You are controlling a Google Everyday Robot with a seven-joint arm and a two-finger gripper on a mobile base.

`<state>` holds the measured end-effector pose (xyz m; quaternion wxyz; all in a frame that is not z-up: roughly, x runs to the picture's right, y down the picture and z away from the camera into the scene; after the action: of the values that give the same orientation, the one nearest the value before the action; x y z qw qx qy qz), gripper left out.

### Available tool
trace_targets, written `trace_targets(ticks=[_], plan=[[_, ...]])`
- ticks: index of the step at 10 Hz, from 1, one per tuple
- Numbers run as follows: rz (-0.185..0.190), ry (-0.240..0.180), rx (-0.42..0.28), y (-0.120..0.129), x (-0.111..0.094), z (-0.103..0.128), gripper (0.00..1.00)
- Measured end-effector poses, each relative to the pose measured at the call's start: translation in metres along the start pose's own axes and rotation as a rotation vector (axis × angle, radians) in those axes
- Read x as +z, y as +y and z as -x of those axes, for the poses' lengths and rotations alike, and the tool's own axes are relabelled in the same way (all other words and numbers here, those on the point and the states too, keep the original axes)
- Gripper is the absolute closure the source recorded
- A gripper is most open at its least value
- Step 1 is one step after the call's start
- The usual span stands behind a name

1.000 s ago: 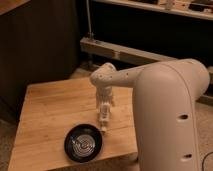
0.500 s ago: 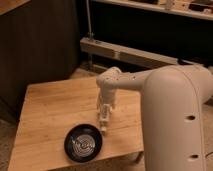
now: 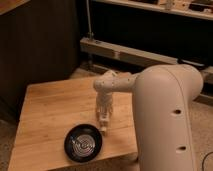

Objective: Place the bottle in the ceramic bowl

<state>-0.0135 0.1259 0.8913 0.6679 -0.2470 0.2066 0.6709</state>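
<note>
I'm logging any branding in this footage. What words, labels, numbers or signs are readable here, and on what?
None can be read.
The ceramic bowl shows only pale rings, no writing.
The gripper, pointing down over the wooden table just right of the bowl's far rim, bears no legible marking.
The white arm shell shows small dark holes, no lettering.

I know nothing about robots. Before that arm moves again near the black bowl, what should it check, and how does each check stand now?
1. Ceramic bowl upright on the wooden table: ok.
2. Bowl has nothing in it: ok.
3. Gripper above the bowl's middle: not ok; it hangs by the far right rim.
4. Bottle held in the gripper: cannot tell.
5. Nothing between gripper and bowl: ok.
</note>
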Motion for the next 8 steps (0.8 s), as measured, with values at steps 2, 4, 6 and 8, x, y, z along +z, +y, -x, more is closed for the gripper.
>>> trace_targets(ticks=[2,4,6,8], plan=[[-0.003,0.017,-0.001,0.009,0.008,-0.001,0.36],[0.001,0.03,0.012,0.008,0.009,0.0,0.51],[0.008,0.035,0.012,0.012,0.006,0.002,0.73],[0.012,0.027,-0.022,0.028,-0.007,0.002,0.9]])
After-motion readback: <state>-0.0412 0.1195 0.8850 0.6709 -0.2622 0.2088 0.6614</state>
